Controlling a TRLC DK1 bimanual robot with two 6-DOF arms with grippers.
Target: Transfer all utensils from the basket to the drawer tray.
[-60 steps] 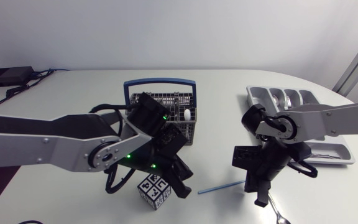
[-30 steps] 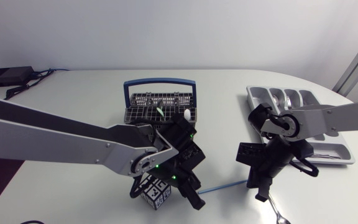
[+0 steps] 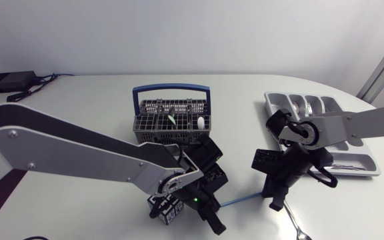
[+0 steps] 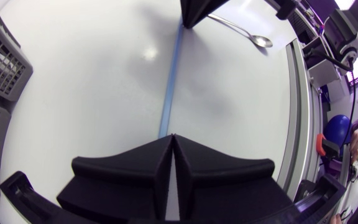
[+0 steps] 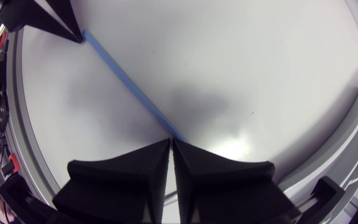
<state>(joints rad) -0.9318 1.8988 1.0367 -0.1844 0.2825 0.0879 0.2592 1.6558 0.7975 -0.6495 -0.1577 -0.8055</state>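
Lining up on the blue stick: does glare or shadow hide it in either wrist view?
Left wrist view: small glare spot on the table beside the blue stick, soft shadow alongside; stick plain. Right wrist view: bright patch by the right gripper, dark shadow over the stick; still traceable.

Both ends of the blue straw [image 3: 242, 199] are out of sight, one under the left gripper [image 4: 173, 138], one under the right gripper [image 5: 171, 142], the cube [image 3: 167, 212] is half buried by the left arm [image 3: 79, 157], and the basket [image 3: 142, 124] contents are too tiny to call.
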